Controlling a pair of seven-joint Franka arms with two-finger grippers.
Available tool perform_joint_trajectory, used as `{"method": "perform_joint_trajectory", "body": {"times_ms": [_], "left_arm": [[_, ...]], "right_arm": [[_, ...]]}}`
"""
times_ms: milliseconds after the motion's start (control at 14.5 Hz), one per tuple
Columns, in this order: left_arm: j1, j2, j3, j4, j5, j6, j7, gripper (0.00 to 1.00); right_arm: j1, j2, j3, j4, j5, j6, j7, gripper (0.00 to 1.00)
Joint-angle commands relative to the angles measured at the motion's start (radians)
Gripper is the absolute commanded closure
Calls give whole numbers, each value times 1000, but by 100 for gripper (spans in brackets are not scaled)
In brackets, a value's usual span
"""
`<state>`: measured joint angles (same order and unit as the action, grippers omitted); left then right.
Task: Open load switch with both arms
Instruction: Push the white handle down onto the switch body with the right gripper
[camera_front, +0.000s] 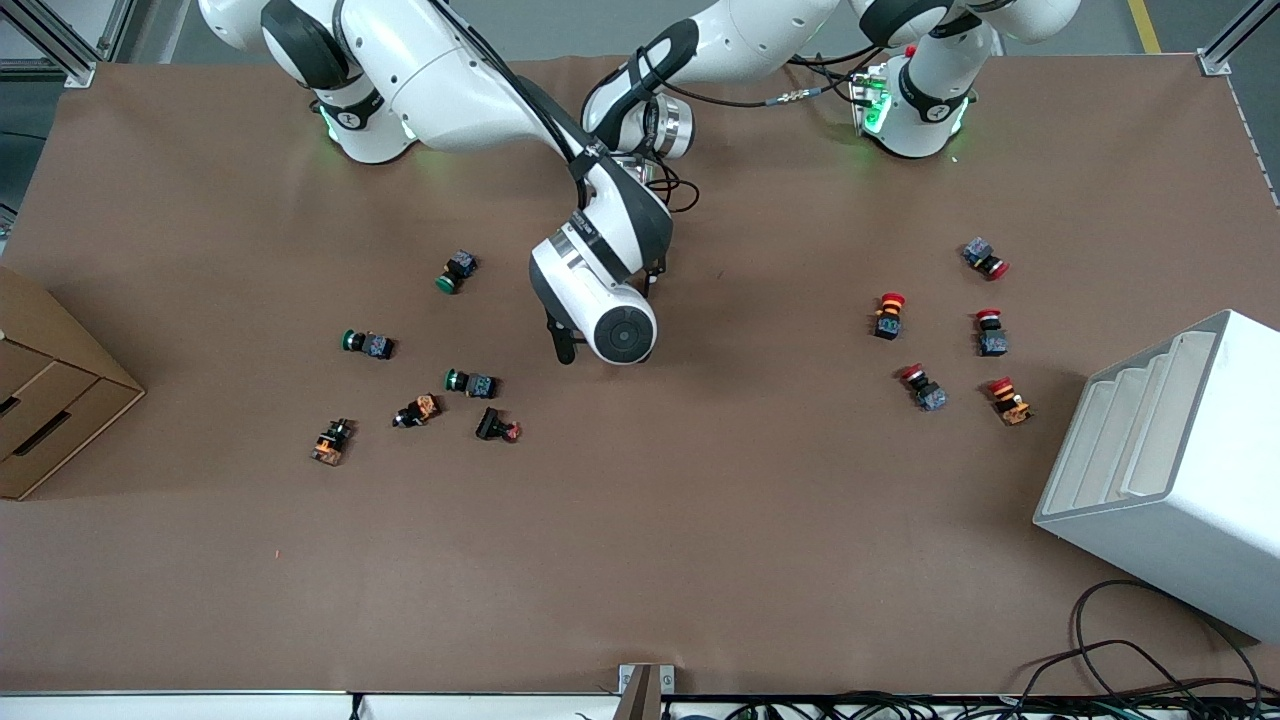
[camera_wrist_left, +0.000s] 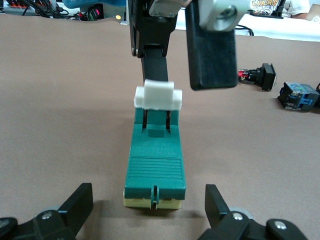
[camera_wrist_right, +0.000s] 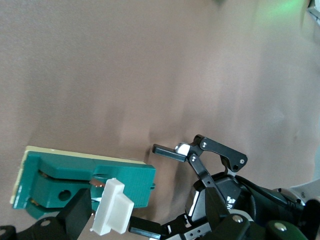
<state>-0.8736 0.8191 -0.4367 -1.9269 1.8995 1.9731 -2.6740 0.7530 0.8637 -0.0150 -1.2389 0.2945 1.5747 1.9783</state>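
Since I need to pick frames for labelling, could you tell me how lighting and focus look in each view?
Front view: even light, soft shadows under the arms, green glow at the bases; the load switch is hidden. Left wrist view: load switch sharp, its white tab bright; far clutter softer. Right wrist view: the switch is clear, green tint on the table.

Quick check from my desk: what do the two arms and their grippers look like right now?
Both arms are glossy white with black joint bands; the right arm and left arm rise from green-lit bases. Black cables run along the left arm. The right gripper and left gripper are black with flat black fingers.
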Motion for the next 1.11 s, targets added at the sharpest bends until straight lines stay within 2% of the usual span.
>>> {"method": "perform_joint_trajectory", "body": {"times_ms": [0,623,1038], "left_arm": [[-4,17,7,19,15,3,-18,1],[-5,17,7,19,15,3,-18,1],[-4,17,7,19,15,3,-18,1]], "right_arm": [[2,-26,23,-25,29,-5,19,0],[22,-17,23,-85,26,24,13,0],[-15,-29,21,-65,28,11,-39,0]]}}
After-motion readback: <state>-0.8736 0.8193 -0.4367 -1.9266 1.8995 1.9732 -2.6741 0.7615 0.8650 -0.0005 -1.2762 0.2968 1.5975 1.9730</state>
